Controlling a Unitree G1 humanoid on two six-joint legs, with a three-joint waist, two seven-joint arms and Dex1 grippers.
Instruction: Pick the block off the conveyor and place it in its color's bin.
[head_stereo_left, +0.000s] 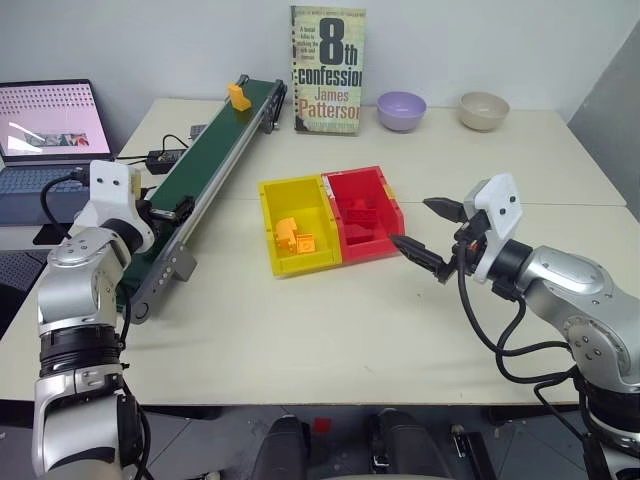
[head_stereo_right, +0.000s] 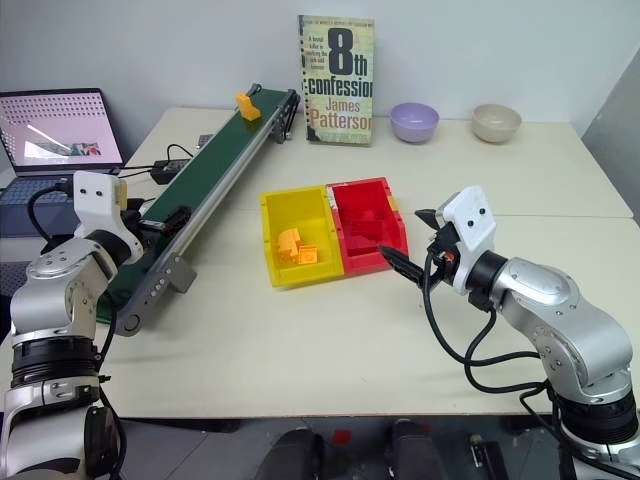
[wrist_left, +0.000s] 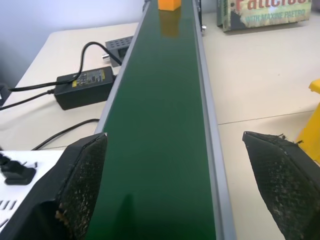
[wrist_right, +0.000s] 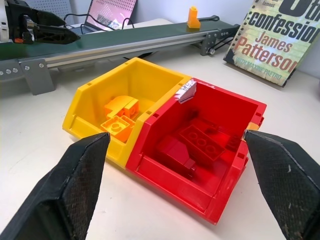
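At the far end of the conveyor (head_stereo_left: 205, 172), the block (head_stereo_left: 239, 95) stood upright on the belt, well apart from your left gripper (wrist_left: 175, 185), which sat low over the near end with its fingers spread to either side of the belt and nothing between them. Your right gripper (head_stereo_left: 432, 232) hung beside the red tray (head_stereo_left: 364, 213), fingers wide apart too, also empty.

Risks as I read them:

- Timing. If the belt was carrying the block toward you, closing late or early would have missed it, and a small upright brick tips easily when a finger clips it.
- Rails. Your left fingers (wrist_left: 82, 180) straddled the side rails (tight fit), so a skewed close could have caught metal instead of the brick.
- Wrong tray. The yellow bin (head_stereo_left: 296, 224) was joined directly to the red tray, so a drop near the shared wall could have landed the brick in red.
- Crowding. Two orange bricks (wrist_right: 119, 117) already lay in the bin, so a new one dropped on them might have bounced out.
- Right arm sat close to both trays, so a left-arm delivery could have met it there.
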